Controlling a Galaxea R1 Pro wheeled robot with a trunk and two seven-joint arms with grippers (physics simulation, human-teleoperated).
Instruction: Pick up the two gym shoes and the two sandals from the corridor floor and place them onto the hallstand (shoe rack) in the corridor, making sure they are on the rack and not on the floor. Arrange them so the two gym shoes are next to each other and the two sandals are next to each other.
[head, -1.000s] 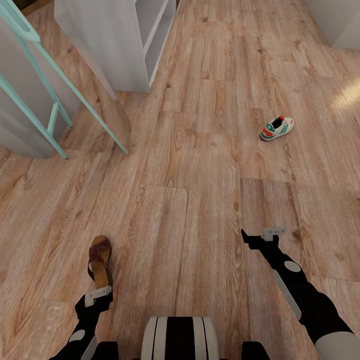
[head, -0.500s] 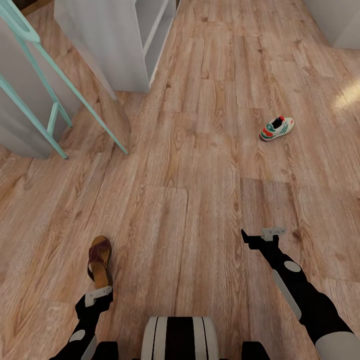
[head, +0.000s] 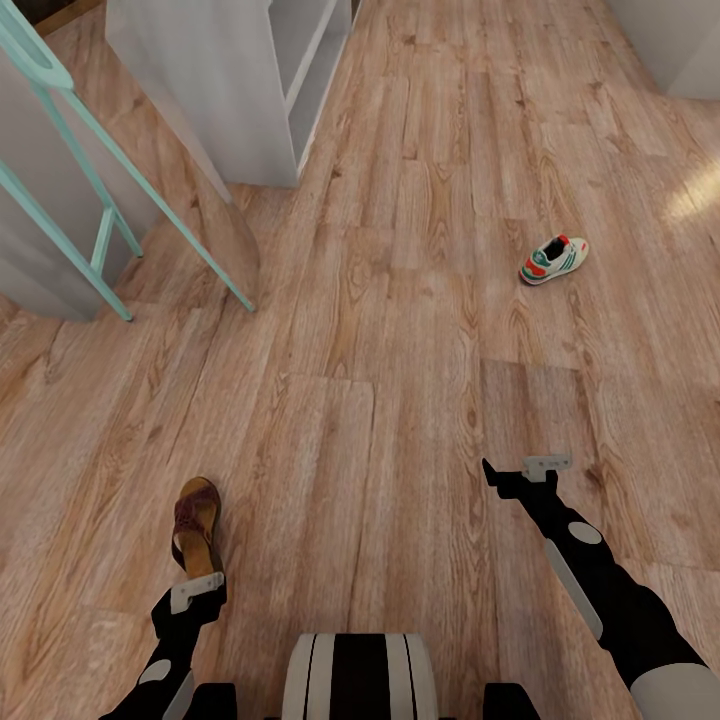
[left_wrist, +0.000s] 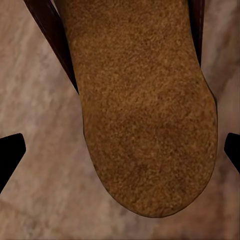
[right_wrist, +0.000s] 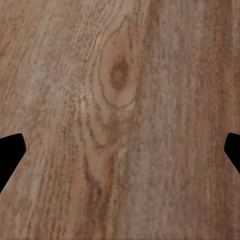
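Under the left gripper, sandal (fingers spread), on floor

Corridor floor: wood-grain planks. One sandal lies near its left edge; one gym shoe toward the right edge.

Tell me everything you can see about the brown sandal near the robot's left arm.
The sandal is dark reddish-brown with a strap across the front and a tan, grainy footbed. It lies flat on the wood-plank floor, lengthwise away from the robot, just ahead of the left claw. In the left wrist view its rounded heel end sits between the spread fingertips, which stand clear of its sides. Nothing but the floor appears to touch it.
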